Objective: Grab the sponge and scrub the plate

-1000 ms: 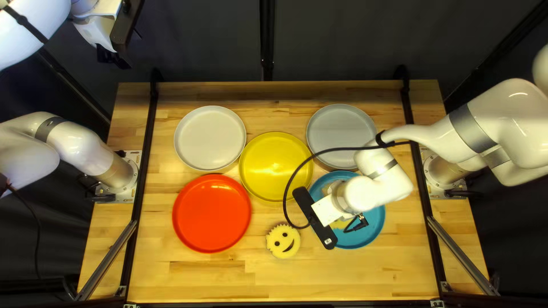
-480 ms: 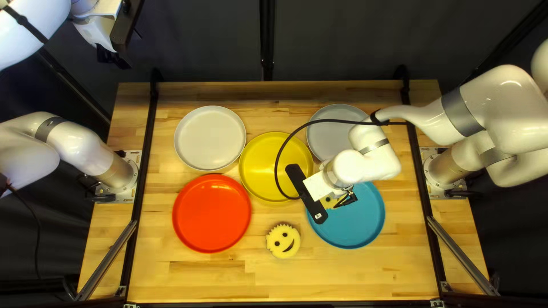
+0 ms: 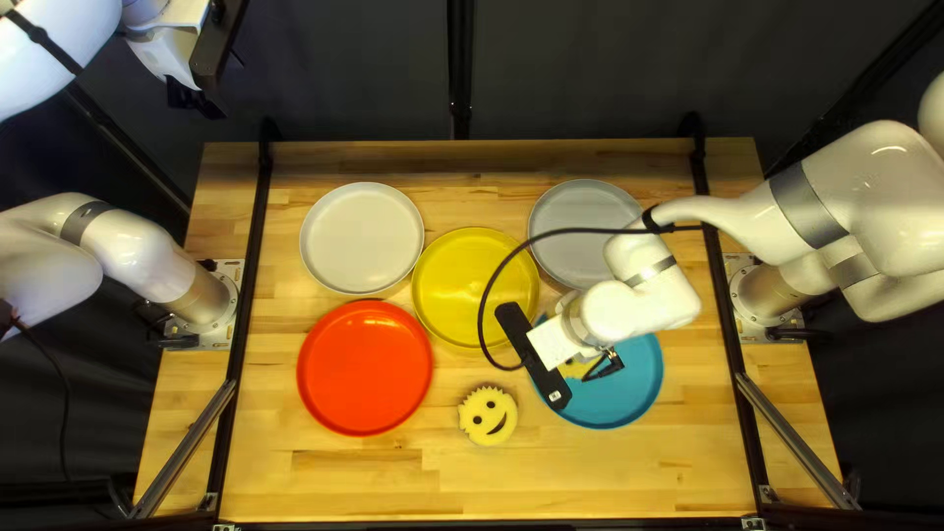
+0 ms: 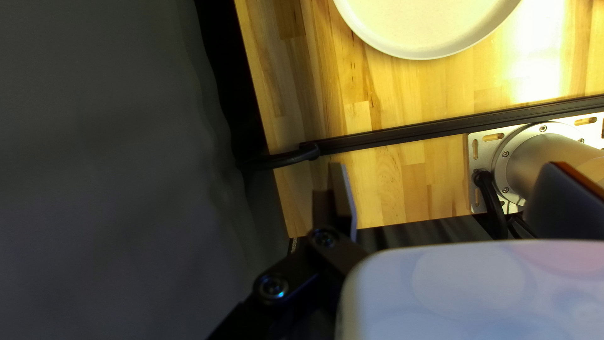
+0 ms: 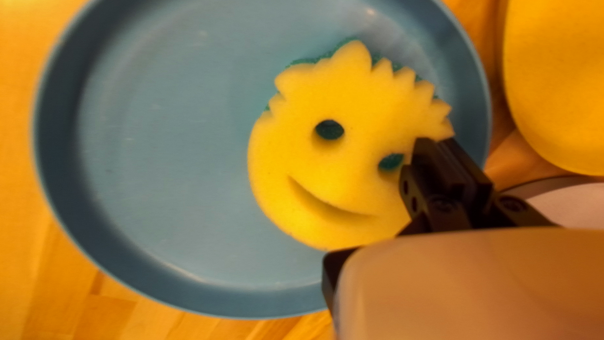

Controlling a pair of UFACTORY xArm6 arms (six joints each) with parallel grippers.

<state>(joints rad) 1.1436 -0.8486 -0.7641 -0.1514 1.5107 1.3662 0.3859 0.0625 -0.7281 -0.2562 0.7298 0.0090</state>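
the right end effector (image 3: 553,346) is at the blue plate (image 3: 629,383); in the right wrist view its two black fingers stand close together, squeezing the edge of a yellow sponge (image 5: 340,157) between them; that sponge is over the inside of the blue plate, toward the side nearest the yellow plate (image 3: 472,285), with a smile and two eye holes cut through it and a green layer peeking out along its jagged top — whether it presses on the plate, i cannot tell.

the left end effector (image 3: 197,100) hangs raised near the far left corner of the worktop (image 3: 374,477); in the left wrist view its fingers stand wide apart, with nothing gripped; the rail (image 4: 440,130) and the left arm's base (image 4: 547,157) show beyond them.

a second sponge (image 3: 488,415), round and smiling too, lies face up on the worktop between the red plate (image 3: 364,369) and the blue one; the white plate (image 3: 362,238) sits behind the red — the grey plate (image 3: 580,231) behind the blue; a black cable (image 3: 492,285) runs from the right arm and curves over the yellow plate.
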